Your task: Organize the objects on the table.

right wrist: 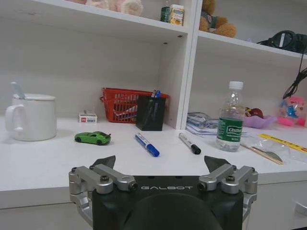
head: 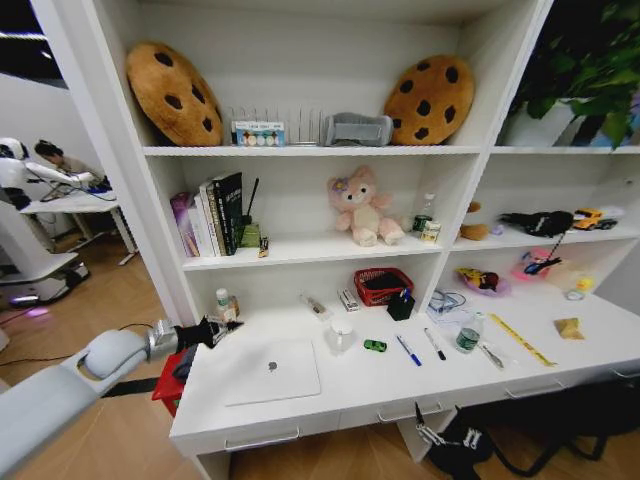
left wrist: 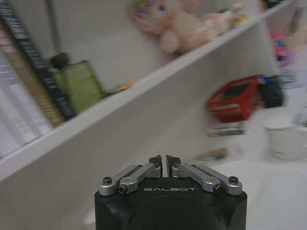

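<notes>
Clutter lies spread over the white worktop [head: 400,385]: a silver laptop [head: 272,371] at the left, then a white mug [head: 341,334], a green toy car [head: 375,345], a blue pen [head: 407,350], a black pen [head: 434,343], a green-labelled bottle [head: 468,333] and a yellow ruler [head: 522,340]. The left gripper [head: 222,329] hovers at the worktop's left end, beside the laptop, fingers [left wrist: 156,162] clenched together on nothing. The right gripper [right wrist: 160,165] hangs low before the drawer front, fingers spread wide, facing the car and pens.
</notes>
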You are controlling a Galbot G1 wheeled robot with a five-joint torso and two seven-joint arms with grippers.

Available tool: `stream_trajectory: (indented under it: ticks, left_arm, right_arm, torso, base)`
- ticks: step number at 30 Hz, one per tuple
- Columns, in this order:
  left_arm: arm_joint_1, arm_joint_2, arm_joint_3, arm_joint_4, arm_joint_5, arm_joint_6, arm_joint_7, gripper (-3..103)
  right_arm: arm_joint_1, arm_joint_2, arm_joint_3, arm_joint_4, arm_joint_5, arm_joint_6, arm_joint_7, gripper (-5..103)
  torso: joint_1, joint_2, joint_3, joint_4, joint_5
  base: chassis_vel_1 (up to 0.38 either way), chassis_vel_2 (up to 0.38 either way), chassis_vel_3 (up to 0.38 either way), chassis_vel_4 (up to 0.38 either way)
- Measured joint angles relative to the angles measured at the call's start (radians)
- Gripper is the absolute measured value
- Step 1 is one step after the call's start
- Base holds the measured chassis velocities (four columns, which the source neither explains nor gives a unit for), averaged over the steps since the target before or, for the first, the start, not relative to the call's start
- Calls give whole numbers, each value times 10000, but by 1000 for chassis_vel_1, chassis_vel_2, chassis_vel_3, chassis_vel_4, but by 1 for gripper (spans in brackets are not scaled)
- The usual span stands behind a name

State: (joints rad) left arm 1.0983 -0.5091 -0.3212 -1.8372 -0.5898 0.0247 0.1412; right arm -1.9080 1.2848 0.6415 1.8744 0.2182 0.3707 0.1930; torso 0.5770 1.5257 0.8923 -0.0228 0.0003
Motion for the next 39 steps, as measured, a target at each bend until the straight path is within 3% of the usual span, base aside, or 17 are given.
stream_trajectory:
  ticks: [1,2,3,4,5,6,8,9,11,12,14,17,18,20,23,34,39]
  left_arm:
    - [486,-419,-567,-18,-32,154,-903,11]
    - [486,-419,-567,-18,-32,154,-903,11]
    - [1139,-942,-1346,4,-30,280,-1725,22]
    - [1139,-942,-1346,4,-30,280,-1725,22]
    - [1772,-1389,-2103,-13,-11,369,-2262,22]
    - [2689,-1937,-3141,-177,15,473,-2782,32]
    - [3235,-2306,-3801,-353,70,527,-3119,32]
    - [4251,-3147,-4947,-790,198,551,-3527,43]
    - [4881,-3673,-5484,-1091,290,554,-3552,43]
    - [5731,-4349,-6109,-1481,452,551,-3471,54]
    - [6386,-4839,-6518,-1770,597,524,-3294,54]
    - [8211,-6169,-7335,-2598,1008,203,-2711,70]
    - [8211,-6169,-7335,-2598,1008,203,-2711,70]
    - [9053,-7286,-7646,-3185,1319,-284,-2279,81]
    - [9307,-8075,-7744,-3686,1323,-419,-2207,92]
    - [9396,-9314,-7689,-4722,1637,-369,-1909,100]
    - [9463,-9638,-7066,-5069,2523,-558,-1365,100]
  right_arm:
    - [-10,-74,40,48,142,-129,91,100]
    - [-10,-74,40,48,142,-129,91,100]
    - [-24,-167,89,127,370,-302,190,100]
    - [-24,-167,89,127,370,-302,190,100]
    - [-32,-252,134,220,566,-472,263,100]
    - [-33,-338,176,315,733,-648,361,100]
    - [-31,-403,194,392,810,-776,434,100]
    - [-26,-481,211,516,925,-1025,532,100]
    - [-20,-515,204,605,992,-1187,589,100]
    - [0,-540,153,726,1038,-1399,679,100]
    - [29,-546,93,792,1036,-1492,715,100]
    - [98,-516,-134,907,763,-1647,768,100]
    - [98,-516,-134,907,763,-1647,768,100]
    - [114,-501,-325,987,459,-1680,783,100]
    - [126,-551,-401,1125,377,-1731,786,100]
    - [132,-858,-320,1601,513,-1811,777,100]
    - [102,-902,-133,1703,-213,-1075,255,100]
  torso:
    - [0,0,0,0,-4]
    - [0,0,0,0,-4]
    - [0,0,0,0,-4]
    - [0,0,0,0,-4]
    - [0,0,0,-1,-4]
    - [1,-1,0,1,-7]
    - [0,-1,0,1,-4]
    - [0,0,-1,2,3]
    - [-1,0,-1,2,-1]
    - [-1,0,-1,2,-8]
    - [-1,0,-1,3,-5]
    - [-2,0,-2,6,0]
    - [-2,0,-2,6,0]
    - [-3,1,-2,3,1]
    - [-2,0,-2,4,-1]
    - [-1,0,-1,1,-2]
    - [-2,0,0,1,-1]
  base:
    - [0,0,0,0]
    - [0,0,0,0]
    - [0,0,0,0]
    - [0,0,0,0]
    - [0,0,0,0]
    - [0,0,0,0]
    - [0,0,0,0]
    - [0,0,0,0]
    - [0,0,0,0]
    - [0,0,0,0]
    - [0,0,0,0]
    - [0,0,0,0]
    - [0,0,0,0]
    - [0,0,0,0]
    - [0,0,0,0]
    - [0,0,0,0]
    - [0,0,0,0]
